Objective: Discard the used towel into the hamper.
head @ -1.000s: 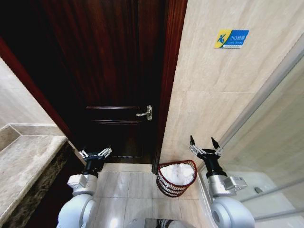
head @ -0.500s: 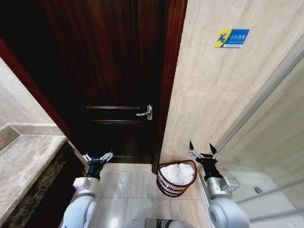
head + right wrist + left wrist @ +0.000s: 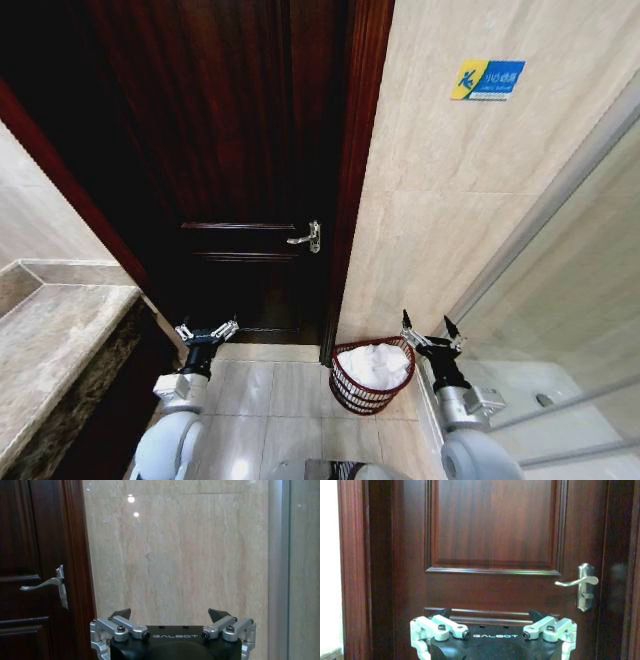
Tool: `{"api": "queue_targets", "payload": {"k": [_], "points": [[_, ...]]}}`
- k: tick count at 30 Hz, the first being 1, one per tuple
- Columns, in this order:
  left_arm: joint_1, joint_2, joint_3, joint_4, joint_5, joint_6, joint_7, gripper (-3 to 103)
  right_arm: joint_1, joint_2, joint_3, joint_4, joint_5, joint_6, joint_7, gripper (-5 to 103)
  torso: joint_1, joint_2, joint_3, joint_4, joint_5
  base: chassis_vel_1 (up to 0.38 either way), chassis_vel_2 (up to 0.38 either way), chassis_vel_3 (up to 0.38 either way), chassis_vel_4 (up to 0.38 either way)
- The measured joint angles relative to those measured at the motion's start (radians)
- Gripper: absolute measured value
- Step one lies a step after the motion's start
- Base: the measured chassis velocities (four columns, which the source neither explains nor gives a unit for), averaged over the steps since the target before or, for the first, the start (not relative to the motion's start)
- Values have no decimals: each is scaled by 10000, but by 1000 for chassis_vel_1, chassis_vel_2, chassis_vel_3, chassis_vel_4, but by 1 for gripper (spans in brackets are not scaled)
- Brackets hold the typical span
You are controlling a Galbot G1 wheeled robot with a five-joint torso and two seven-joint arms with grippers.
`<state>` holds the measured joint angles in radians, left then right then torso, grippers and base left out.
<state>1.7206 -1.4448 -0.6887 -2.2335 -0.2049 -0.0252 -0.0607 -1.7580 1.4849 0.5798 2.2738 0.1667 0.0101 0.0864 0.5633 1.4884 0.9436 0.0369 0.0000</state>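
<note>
1. While the head view takes in the floor, the hamper [image 3: 372, 377] and both arms at once, each wrist view faces mainly the door or the wall at close range
2. From the left wrist view the dark wooden door [image 3: 490, 536] is seen head-on, with its silver lever handle [image 3: 582, 585] off to one side; the right wrist view faces the beige tiled wall [image 3: 180, 555], with the same door handle [image 3: 50, 585] at its edge
3. On the tiled wall high up, the head view also shows a blue and yellow sign [image 3: 488, 80]
4. Standing on the tiled floor [image 3: 270, 400] at the foot of the wall, just beside the door frame, the reddish-brown openwork hamper holds a crumpled white towel [image 3: 374, 364] that fills it nearly to the rim
5. Held low and pointing up toward the door, the left gripper [image 3: 207, 331] has its fingers spread apart and holds nothing
6. Raised just beside the hamper's rim on the wall side, the right gripper [image 3: 432, 334] is likewise spread wide and empty, its dark fingertips [image 3: 220, 613] well apart
</note>
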Motion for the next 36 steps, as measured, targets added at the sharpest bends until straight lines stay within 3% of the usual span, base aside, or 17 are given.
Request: {"api": "queue_targets", "payload": {"k": [5, 36], "points": [[10, 34, -20, -71, 78, 149, -3, 100, -89, -66, -188, -81, -272, 321, 9, 100, -4, -7, -4, 1, 0, 0, 0, 0, 0], [47, 55, -83, -80, 193, 221, 105, 100, -87, -58, -188, -76, -354, 302, -12, 100, -10, -25, -13, 1, 0, 0, 0, 0, 0]]}}
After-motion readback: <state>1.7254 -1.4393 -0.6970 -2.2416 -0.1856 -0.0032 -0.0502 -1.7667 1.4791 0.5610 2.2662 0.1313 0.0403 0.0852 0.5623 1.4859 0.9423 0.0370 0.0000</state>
